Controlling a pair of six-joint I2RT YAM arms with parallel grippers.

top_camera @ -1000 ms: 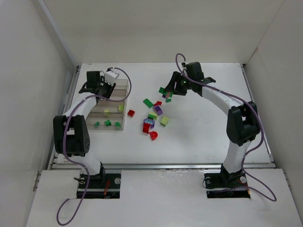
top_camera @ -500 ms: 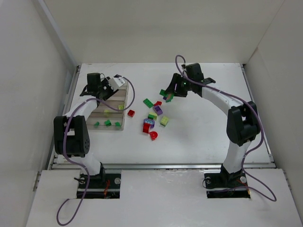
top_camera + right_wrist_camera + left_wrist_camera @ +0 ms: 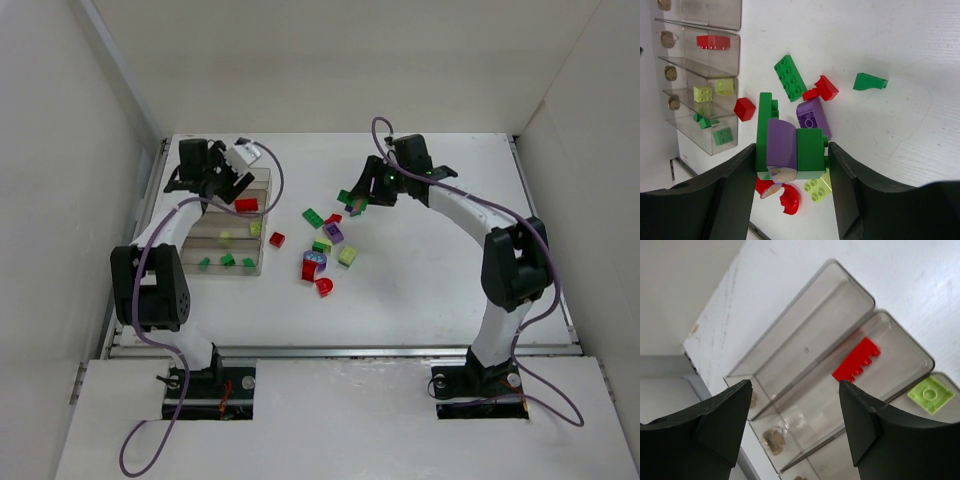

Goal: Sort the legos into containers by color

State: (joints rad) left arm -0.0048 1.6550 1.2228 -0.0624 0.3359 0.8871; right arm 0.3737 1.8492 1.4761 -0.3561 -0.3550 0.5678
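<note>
A white table with white walls is seen from above, and two robot arms reach in from its near edge. A clear organizer box sits at the left. Loose legos lie scattered mid-table, just right of the box. Among them are a long green brick, a purple brick and a small red cube, which is the one closest to the box. A red arch lies nearest the arms.

This scatter lies between the right gripper and the box. The right gripper hangs over the far side of the scatter, clamped on a green and purple lego cluster. The left gripper hovers over the box's far rows, its jaws spread and holding nothing.

The box has four long rows. The second row from the far side holds one red brick. The third row holds two yellow-green bricks. The nearest row holds dark green bricks.
</note>
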